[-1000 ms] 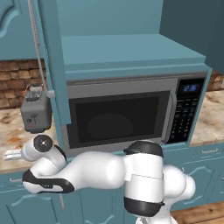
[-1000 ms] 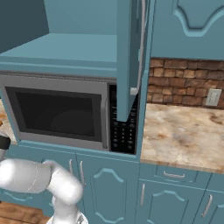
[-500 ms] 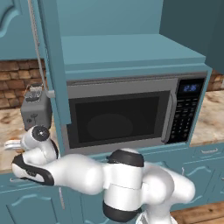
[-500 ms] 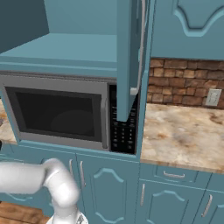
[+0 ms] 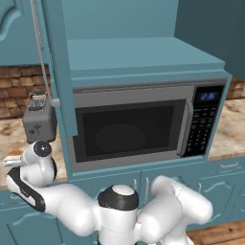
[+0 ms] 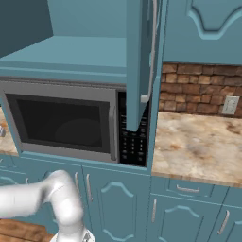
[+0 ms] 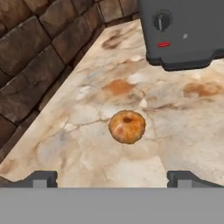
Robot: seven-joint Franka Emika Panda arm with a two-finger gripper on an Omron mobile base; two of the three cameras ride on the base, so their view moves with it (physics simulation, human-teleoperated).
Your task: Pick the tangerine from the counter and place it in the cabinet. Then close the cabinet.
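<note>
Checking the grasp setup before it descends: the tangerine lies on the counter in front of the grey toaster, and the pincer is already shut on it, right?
Not quite. The hand view shows the pincer open, its fingertips wide apart and short of the tangerine, which lies free on the counter in front of the grey toaster.

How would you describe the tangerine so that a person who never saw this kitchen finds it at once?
Start at the grey toaster on the marbled beige counter, near the brick wall. On the bare stone in front of the toaster lies the tangerine, apart from it. It is the one small, round, orange thing there, with a dark dimple on top.
</note>
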